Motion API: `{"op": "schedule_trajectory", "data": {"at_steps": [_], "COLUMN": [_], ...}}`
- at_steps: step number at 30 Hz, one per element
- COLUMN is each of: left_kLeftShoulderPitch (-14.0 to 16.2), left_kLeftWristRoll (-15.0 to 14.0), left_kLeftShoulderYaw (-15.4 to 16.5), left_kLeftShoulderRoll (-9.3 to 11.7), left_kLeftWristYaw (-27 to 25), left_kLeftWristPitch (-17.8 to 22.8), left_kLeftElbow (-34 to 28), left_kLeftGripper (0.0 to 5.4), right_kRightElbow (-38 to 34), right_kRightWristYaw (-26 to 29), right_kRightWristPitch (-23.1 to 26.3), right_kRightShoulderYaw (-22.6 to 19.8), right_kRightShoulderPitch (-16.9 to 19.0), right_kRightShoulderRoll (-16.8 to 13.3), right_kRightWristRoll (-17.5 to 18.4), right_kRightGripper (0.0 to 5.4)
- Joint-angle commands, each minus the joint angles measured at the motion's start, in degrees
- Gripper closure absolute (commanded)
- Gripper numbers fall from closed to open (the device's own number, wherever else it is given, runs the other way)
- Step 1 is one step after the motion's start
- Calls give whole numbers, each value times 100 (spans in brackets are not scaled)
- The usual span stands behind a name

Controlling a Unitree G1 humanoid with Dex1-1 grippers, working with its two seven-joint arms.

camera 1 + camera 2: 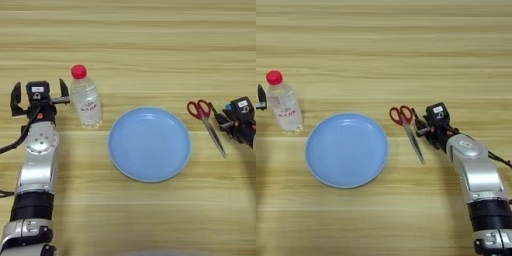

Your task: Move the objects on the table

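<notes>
A small clear plastic bottle (86, 102) with a red cap and a red label stands upright on the wooden table (150, 45), left of centre. My left gripper (40, 85) is open just left of the bottle. Its nearer finger (63, 90) is close beside the bottle, and nothing lies between the fingers. A pair of red-handled scissors (407, 126) lies flat on the right, blades pointing toward me. My right gripper (422, 126) sits right beside the scissors' handles, on their right.
A round light-blue plate (120, 150) lies in the middle, between the bottle and the scissors, with nothing on it. Bare wood stretches across the far half of the table.
</notes>
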Motion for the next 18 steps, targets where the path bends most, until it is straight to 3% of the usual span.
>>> {"op": "schedule_trajectory", "data": {"at_steps": [1, 5, 9, 14, 18], "left_kLeftShoulderPitch": [33, 32, 33, 37, 32], "left_kLeftWristRoll": [40, 38, 35, 26, -36], "left_kLeftShoulderYaw": [1, 3, 6, 20, 138], "left_kLeftShoulderRoll": [21, 23, 22, 14, -3], "left_kLeftWristYaw": [34, 34, 34, 51, 145], "left_kLeftWristPitch": [67, 61, 52, 30, -101], "left_kLeftElbow": [-48, -41, -40, -43, -89], "left_kLeftGripper": [0, 0, 0, 0, 0], "right_kRightElbow": [-125, -192, -114, 708, 1756], "right_kRightWristYaw": [-20, -24, -74, -279, -342], "right_kRightWristPitch": [-34, -138, -563, -1714, -2783], "right_kRightShoulderYaw": [-98, -154, -340, -837, -1106], "right_kRightShoulderPitch": [-38, -42, -141, -600, -1018], "right_kRightShoulderRoll": [40, 93, 215, 290, 294], "right_kRightWristRoll": [102, 172, 308, 478, 515], "right_kRightGripper": [343, 305, 258, 189, 145]}}
